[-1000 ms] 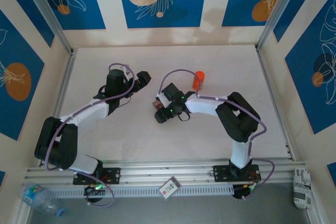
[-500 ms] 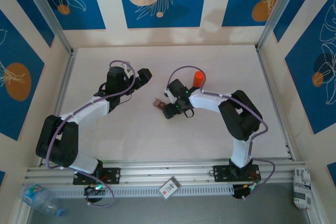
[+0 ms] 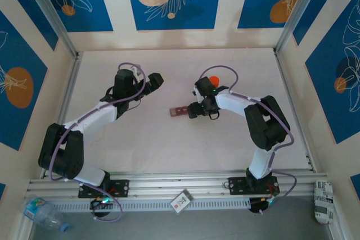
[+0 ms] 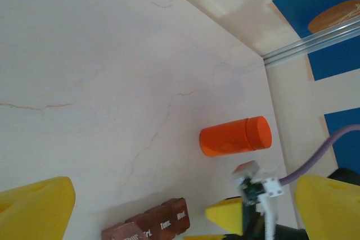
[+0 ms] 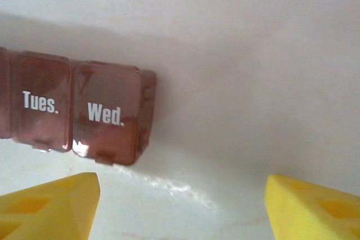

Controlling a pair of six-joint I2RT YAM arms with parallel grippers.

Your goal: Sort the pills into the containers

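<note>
Now our right hand (image 5: 183, 186), fingers apart, hovers beside the pill organizer (image 5: 84, 111); next we'd likely grip it.

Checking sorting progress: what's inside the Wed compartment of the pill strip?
The Wed compartment is shut, showing only dark brown plastic and its label. Whatever lies inside is covered.

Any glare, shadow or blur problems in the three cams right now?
Right wrist: pill strip sharp, "Tues." and "Wed." readable; a grey shadow band on the table above it in frame, a glare streak just below it; yellow fingers soft. Left wrist: even light, orange bottle crisp, strip labels slightly soft. Top external: even light, faint shadows, pill strip tiny.
</note>
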